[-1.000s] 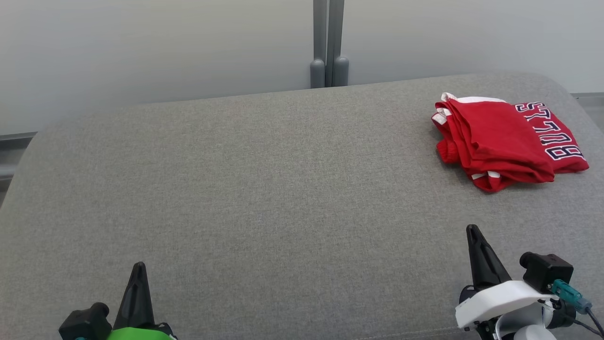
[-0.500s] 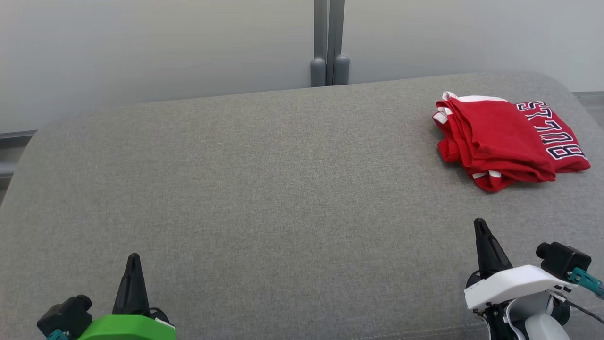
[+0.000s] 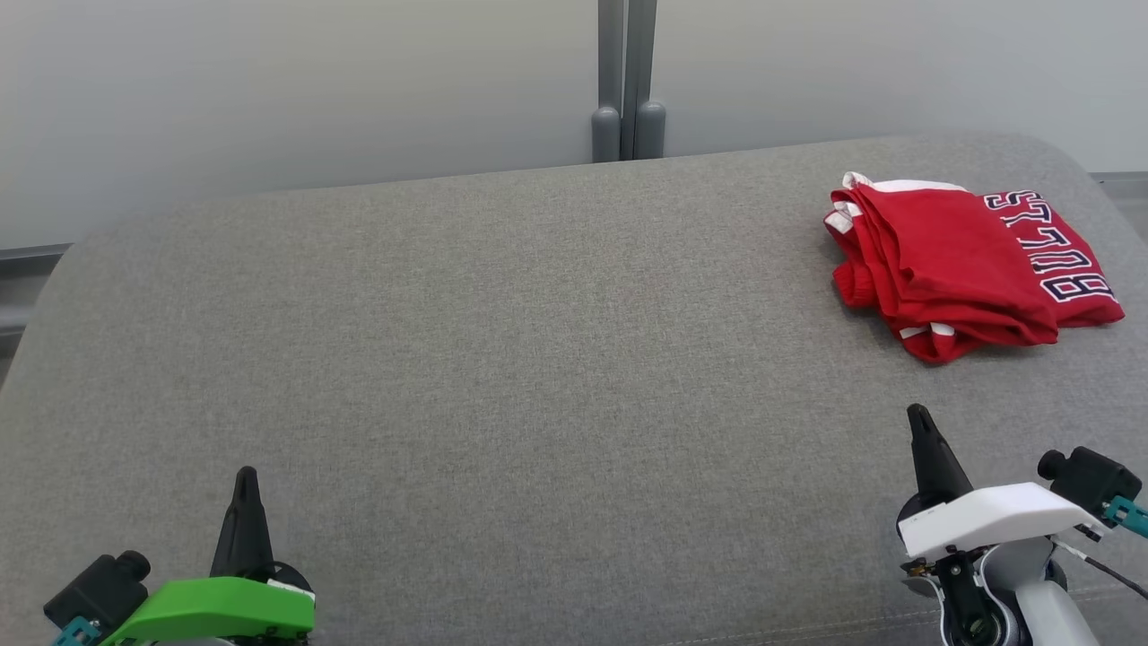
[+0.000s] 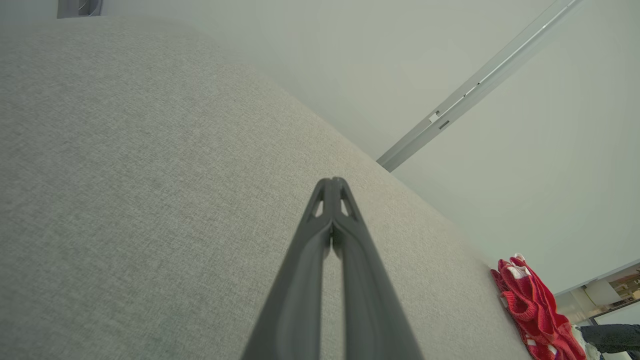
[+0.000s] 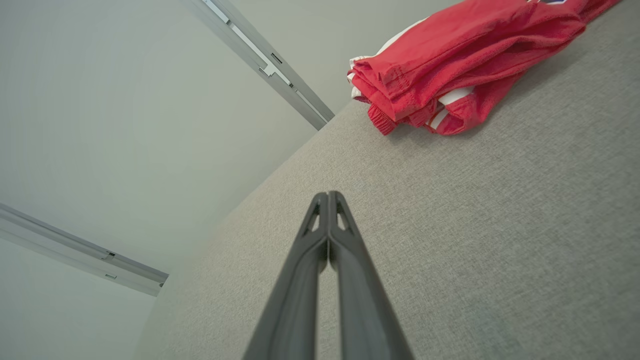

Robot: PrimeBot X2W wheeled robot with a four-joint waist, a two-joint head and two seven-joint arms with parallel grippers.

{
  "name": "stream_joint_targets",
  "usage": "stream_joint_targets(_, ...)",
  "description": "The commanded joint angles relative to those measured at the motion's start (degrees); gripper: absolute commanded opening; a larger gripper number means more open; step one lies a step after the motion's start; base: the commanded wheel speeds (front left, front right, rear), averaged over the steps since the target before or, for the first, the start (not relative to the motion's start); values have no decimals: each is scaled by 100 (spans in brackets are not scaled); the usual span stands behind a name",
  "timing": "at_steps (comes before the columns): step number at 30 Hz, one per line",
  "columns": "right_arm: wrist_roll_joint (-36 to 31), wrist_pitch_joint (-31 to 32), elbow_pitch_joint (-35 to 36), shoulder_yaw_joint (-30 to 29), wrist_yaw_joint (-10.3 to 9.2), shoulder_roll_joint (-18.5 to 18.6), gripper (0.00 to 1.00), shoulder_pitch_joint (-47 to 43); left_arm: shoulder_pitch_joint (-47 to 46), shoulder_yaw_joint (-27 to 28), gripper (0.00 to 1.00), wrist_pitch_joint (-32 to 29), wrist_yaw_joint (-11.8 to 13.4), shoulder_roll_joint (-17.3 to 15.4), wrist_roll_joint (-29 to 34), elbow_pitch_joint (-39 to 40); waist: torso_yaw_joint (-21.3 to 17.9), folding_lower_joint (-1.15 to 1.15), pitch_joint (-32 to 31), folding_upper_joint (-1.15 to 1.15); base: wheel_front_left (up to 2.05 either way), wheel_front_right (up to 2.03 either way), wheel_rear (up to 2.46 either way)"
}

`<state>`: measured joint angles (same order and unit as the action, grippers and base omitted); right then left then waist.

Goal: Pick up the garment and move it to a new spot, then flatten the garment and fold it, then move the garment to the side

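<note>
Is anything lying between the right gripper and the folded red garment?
Nothing: head and right wrist views show bare grey cushion between the right gripper and the red garment.

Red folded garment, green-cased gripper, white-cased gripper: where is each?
Red folded garment [image 3: 951, 269], head view, on its plain red top layer.
Green-cased left gripper [image 3: 246, 474], head view, at its shut fingertips.
White-cased right gripper [image 3: 917, 413], head view, at its shut fingertips.

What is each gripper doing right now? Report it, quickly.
Left gripper: shut, holding nothing, over the grey cushion.
Right gripper: shut, holding nothing; the folded red garment lies apart from it.
</note>
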<state>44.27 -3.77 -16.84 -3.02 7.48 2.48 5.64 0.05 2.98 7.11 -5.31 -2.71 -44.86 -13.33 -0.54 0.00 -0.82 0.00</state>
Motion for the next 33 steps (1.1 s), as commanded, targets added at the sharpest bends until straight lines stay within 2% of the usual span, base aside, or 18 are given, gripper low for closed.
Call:
stream_joint_targets(1,197,54,31,-36,1,27,0,191,-193,27,0,-29,-35,-24,-209,45,1,0,2,0,0,0,0)
stream_joint_targets(33,2228,691,-272,-277,2,40,0,574,-588,139,0,-448,-130,-27,-2270,-175,21,0,54,0,0,0,0)
